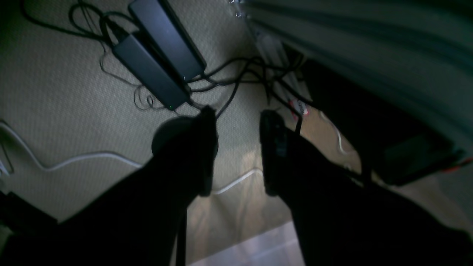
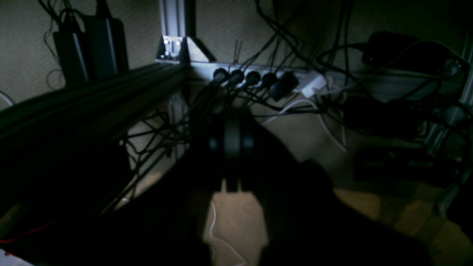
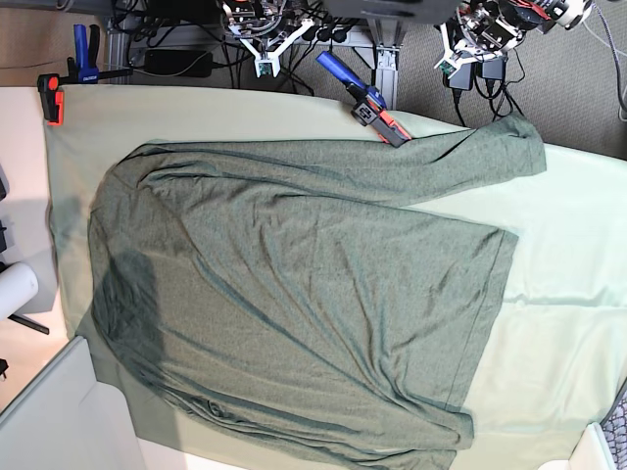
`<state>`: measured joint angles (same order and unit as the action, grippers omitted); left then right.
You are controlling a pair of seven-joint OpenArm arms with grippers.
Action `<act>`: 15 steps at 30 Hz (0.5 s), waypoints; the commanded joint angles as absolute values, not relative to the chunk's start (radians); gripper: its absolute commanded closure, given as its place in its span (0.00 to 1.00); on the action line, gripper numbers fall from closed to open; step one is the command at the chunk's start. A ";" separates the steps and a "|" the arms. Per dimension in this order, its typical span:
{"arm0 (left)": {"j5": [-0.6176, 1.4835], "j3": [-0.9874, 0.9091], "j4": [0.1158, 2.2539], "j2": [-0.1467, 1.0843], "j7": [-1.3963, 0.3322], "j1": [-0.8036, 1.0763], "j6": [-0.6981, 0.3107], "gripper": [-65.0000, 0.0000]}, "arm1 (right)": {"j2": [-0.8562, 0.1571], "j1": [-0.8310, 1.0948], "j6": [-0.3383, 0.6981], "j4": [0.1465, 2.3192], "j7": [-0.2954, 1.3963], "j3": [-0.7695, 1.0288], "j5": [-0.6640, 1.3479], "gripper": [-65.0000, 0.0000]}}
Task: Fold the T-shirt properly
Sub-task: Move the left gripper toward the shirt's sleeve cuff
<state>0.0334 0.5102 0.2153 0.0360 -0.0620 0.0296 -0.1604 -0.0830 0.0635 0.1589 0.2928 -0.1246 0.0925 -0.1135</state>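
The T-shirt [image 3: 294,294] lies spread flat and wrinkled on the pale green table cloth [image 3: 568,294], covering most of it. One sleeve reaches the far edge near a blue-and-orange clamp [image 3: 367,98]. A second clamp [image 3: 51,98] grips the cloth's far corner. Both arms sit beyond the far edge, off the shirt. The left gripper [image 1: 238,151] has its fingers apart, empty, above carpet and cables [image 1: 236,77]. The right gripper [image 2: 232,142] has its fingers together, holding nothing, facing a power strip [image 2: 266,79].
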 commanded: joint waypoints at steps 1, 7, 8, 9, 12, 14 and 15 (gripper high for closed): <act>0.029 0.509 0.236 0.034 -0.056 0.037 -0.136 0.64 | -0.089 0.062 0.153 0.299 -0.139 0.096 -0.116 1.00; -0.025 0.509 0.371 0.034 -0.057 0.104 -0.034 0.64 | -0.089 0.062 0.153 0.299 -0.139 0.096 -0.116 1.00; -0.051 0.509 0.391 0.033 -0.061 0.115 -0.023 0.64 | -0.089 0.062 0.153 0.299 -0.139 0.096 -0.116 1.00; -0.068 0.509 0.410 0.033 -0.060 0.124 -0.009 0.64 | -0.089 0.062 0.153 0.299 -0.139 0.096 -0.116 1.00; -0.072 0.509 0.453 0.034 -0.063 0.149 0.025 0.64 | -0.089 0.062 0.153 0.299 -0.139 0.096 -0.116 1.00; -0.072 0.509 0.467 0.034 -0.063 0.157 0.035 0.64 | -0.089 0.062 0.153 0.299 -0.139 0.096 -0.116 1.00; -0.072 0.509 0.467 0.033 -0.064 0.159 0.034 0.64 | -0.089 0.062 0.153 0.299 -0.139 0.096 -0.116 1.00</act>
<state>-0.0708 0.5095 0.4599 0.0357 -0.0689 0.1547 0.0223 -0.0834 0.0635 0.1585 0.2928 -0.1272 0.0925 -0.1135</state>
